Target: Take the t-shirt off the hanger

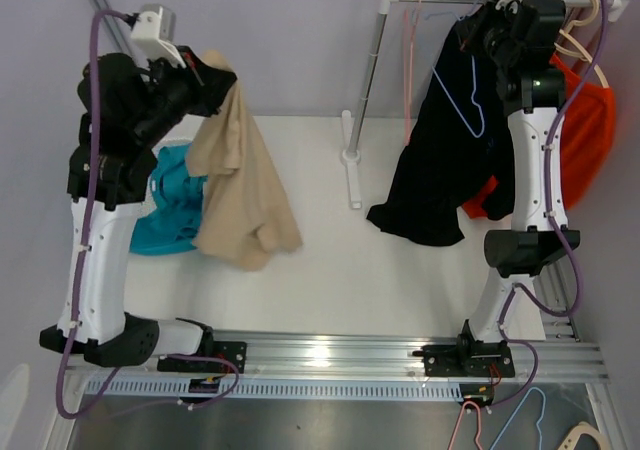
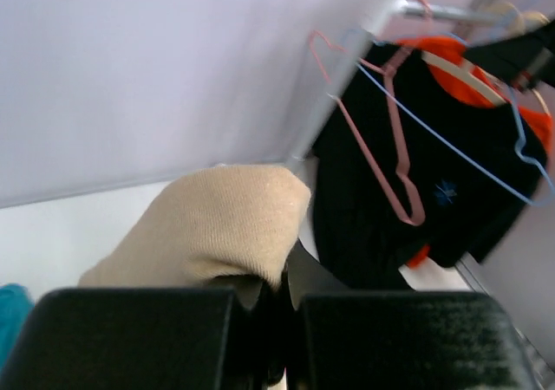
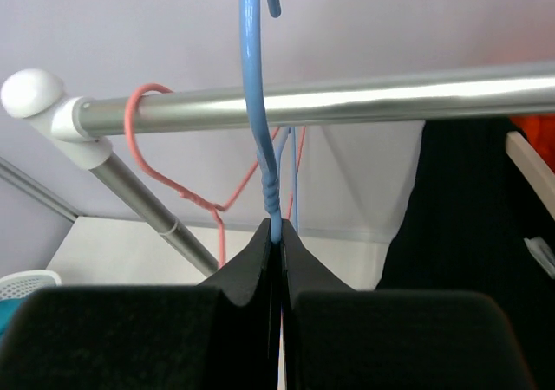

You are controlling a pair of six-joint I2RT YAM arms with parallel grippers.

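One pink hanger (image 1: 408,70) hangs beside the black t-shirt (image 1: 432,175).

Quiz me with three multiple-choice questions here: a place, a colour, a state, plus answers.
1. Where is the crumpled teal cloth garment? A. white basket, beside left arm; B. on the rail; C. in right jaws.
2. Colour of the thin wire hanger in the right jaws? A. pink; B. blue; C. white.
3. The left jaws are: A. open; B. shut on the beige knit t-shirt; C. shut on a hanger.
A, it lies in the basket; B, blue wire enters the closed jaws; B, beige fabric hangs from them.
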